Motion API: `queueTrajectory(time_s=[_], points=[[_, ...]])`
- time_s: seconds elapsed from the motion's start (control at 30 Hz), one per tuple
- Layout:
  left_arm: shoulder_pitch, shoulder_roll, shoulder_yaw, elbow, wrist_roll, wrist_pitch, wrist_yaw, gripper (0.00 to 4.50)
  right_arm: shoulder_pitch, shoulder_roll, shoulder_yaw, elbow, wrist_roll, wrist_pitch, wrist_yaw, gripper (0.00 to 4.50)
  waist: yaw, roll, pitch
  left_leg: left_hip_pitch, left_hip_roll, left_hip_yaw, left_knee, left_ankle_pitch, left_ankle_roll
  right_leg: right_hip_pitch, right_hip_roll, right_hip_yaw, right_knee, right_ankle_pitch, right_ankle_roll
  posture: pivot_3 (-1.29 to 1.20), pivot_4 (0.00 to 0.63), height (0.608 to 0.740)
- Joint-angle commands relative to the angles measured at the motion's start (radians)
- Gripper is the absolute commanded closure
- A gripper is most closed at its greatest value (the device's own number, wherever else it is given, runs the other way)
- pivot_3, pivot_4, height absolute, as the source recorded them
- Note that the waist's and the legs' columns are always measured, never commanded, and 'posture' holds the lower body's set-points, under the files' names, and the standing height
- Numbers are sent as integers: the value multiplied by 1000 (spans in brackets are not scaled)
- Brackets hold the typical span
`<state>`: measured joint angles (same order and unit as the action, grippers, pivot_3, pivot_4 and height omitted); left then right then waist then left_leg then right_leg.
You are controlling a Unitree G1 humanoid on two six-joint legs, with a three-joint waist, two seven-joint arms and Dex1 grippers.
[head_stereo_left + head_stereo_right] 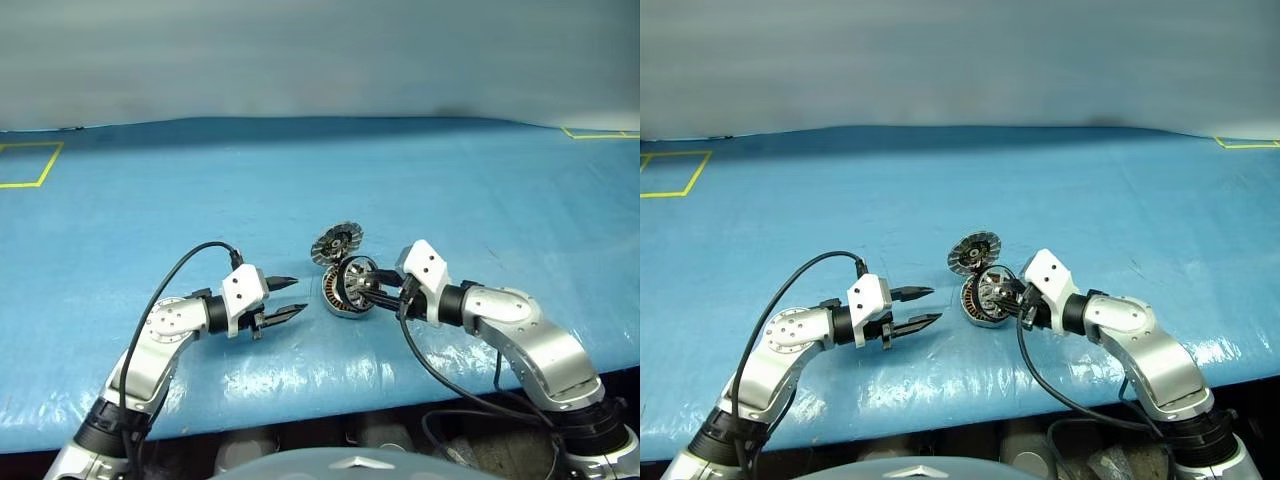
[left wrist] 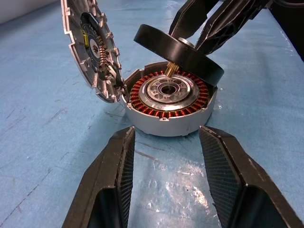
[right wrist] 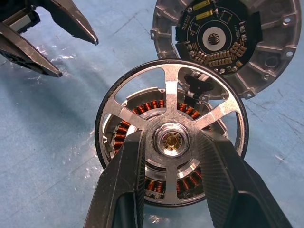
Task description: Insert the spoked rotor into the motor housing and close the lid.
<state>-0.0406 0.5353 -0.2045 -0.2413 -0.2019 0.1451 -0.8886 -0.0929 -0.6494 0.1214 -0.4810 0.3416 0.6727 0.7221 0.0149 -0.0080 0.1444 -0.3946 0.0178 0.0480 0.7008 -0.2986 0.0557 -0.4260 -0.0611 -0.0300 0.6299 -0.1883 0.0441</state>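
The motor housing (image 2: 166,102), a short grey cylinder with copper windings around a silver hub, sits on the blue table. Its lid (image 2: 90,47) stands swung open at the rim, dark inner face showing. My right gripper (image 3: 172,137) is shut on the hub of the spoked rotor (image 3: 171,95) and holds it tilted just above the housing's open top, its brass shaft tip over the housing's hub. Windings (image 3: 152,105) show through the gaps between the spokes. My left gripper (image 1: 298,296) is open, empty, a short way left of the housing and pointing at it.
A blue sheet (image 1: 480,190) covers the table, and its front edge (image 1: 330,405) runs beneath the arms. Yellow tape marks lie at the far left (image 1: 30,165) and far right (image 1: 600,132). Black cables loop from both wrists.
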Motion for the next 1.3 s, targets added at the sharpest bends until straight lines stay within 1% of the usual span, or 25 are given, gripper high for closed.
queueTrajectory(time_s=[0.03, 0.27, 0.3, 0.4, 0.6, 0.83, 0.93, 1.1, 1.17, 1.3], points=[[2, 3, 8, -23, -2, -14, 4, 2209, 1, -11, -4, -6, -6, -16, 7, 3217, 0, 0, 0, 0, 0, 0, 0, 0, 0, 0, 0, 0, 0, 0, 0, 0, 150, 740], [2, 0, 7, -18, 2, -18, 5, 2209, 6, -9, 2, -3, -9, -26, 7, 3217, 0, 0, 0, 0, 0, 0, 0, 0, 0, 0, 0, 0, 0, 0, 0, 0, 150, 740], [1, 0, 6, -17, 2, -19, 4, 2209, 7, -8, -2, -4, -6, -25, 8, 2497, 0, 0, 0, 0, 0, 0, 0, 0, 0, 0, 0, 0, 0, 0, 0, 0, 150, 740], [-1, 0, 6, -16, 2, -19, 3, 2209, 8, -4, -14, -9, 4, -14, 3, 1613, 0, 0, 0, 0, 0, 0, 0, 0, 0, 0, 0, 0, 0, 0, 0, 0, 150, 740], [-5, -1, 5, -12, 1, -18, 0, 2209, 4, -4, -20, -21, 7, -22, 2, 1613, -1, 0, 0, 0, 0, 0, 0, 0, 0, 0, 0, 0, 0, 0, 0, 0, 150, 740], [-5, -2, 8, -5, 4, -22, 3, 2209, -9, 26, -34, -24, 29, -30, -12, 1613, -1, 0, 0, 0, 0, 0, 0, 0, 0, 0, 0, 0, 0, 0, 0, 0, 150, 740], [-2, -9, 13, -1, -4, -25, 7, 2209, -8, 46, -20, -4, 20, -46, -18, 2221, -1, 0, 0, 0, 0, 0, 0, 0, 0, 0, 0, 0, 0, 0, 0, 0, 150, 740], [-1, -8, 13, 9, -1, -37, 6, 2209, -21, 100, 20, 48, -17, -63, -56, 3913, -1, 0, 0, 0, 0, 0, 0, 0, 0, 0, 0, 0, 0, 0, 0, 0, 150, 740], [0, -7, 13, 12, 0, -41, 7, 2209, -24, 119, 33, 55, -16, -64, -54, 4458, -1, 0, 0, 0, 0, 0, 0, 0, 0, 0, 0, 0, 0, 0, 0, 0, 150, 740], [-2, -7, 11, 22, 0, -46, 7, 2209, -38, 142, 52, 96, -34, -66, -58, 4458, -2, 0, 0, -1, 0, 0, 0, 0, 0, -1, 0, 0, 0, 0, 0, 0, 150, 740]])
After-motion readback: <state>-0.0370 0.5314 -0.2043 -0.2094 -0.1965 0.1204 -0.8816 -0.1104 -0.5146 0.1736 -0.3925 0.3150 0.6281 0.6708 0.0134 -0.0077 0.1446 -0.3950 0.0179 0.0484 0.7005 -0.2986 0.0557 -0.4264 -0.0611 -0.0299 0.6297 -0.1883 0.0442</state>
